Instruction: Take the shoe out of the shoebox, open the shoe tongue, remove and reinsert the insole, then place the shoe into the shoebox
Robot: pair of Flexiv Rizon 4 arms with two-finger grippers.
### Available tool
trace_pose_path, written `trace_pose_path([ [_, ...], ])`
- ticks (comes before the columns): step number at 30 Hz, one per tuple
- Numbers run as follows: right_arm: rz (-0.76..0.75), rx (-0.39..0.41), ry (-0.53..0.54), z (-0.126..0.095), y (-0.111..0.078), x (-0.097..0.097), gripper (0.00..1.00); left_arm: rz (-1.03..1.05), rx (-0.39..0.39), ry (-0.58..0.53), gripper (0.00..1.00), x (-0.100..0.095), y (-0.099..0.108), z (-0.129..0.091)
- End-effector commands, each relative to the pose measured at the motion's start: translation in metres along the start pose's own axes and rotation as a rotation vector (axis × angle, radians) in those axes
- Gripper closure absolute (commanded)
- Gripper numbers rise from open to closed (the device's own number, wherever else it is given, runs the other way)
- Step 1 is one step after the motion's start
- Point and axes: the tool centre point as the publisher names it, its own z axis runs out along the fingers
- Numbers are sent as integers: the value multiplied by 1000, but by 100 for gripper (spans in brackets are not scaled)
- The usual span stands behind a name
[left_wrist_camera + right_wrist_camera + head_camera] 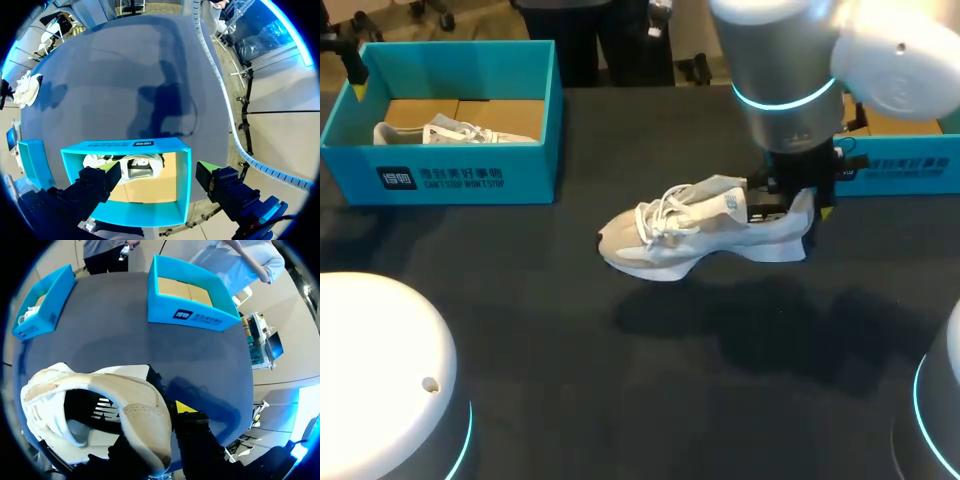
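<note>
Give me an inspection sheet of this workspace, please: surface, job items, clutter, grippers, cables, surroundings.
Surface: dark table, flat and even.
Job's things: pale shoe out at mid-table, apparently lifted; right shoebox empty; left shoebox holds a second shoe.
Clutter: nothing seen.
Grippers: right gripper shut on the shoe's heel; left gripper open above the left shoebox.
Cables: ribbed white hose beside the table's edge.
Surroundings: nothing seen reaching over the table.
</note>
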Motion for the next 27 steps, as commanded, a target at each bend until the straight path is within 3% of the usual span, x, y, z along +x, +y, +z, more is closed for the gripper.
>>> trace_pose_path([
  [1, 0, 0, 6, 0, 1, -2, 100, 0, 0, 3, 0, 0, 0, -1],
  [4, -16, -34, 53, -2, -2, 4, 100, 0, 0, 3, 0, 0, 0, -1],
  [6, -36, -17, 8, 1, -13, 27, 100, 0, 0, 3, 0, 0, 0, -1],
  [12, -80, -17, 35, 16, -42, 83, 100, 0, 0, 3, 0, 0, 0, -1],
  [17, -102, -7, 92, 23, -60, 116, 100, 0, 0, 3, 0, 0, 0, -1],
  [27, -102, -7, 92, 23, -60, 116, 100, 0, 0, 3, 0, 0, 0, -1],
])
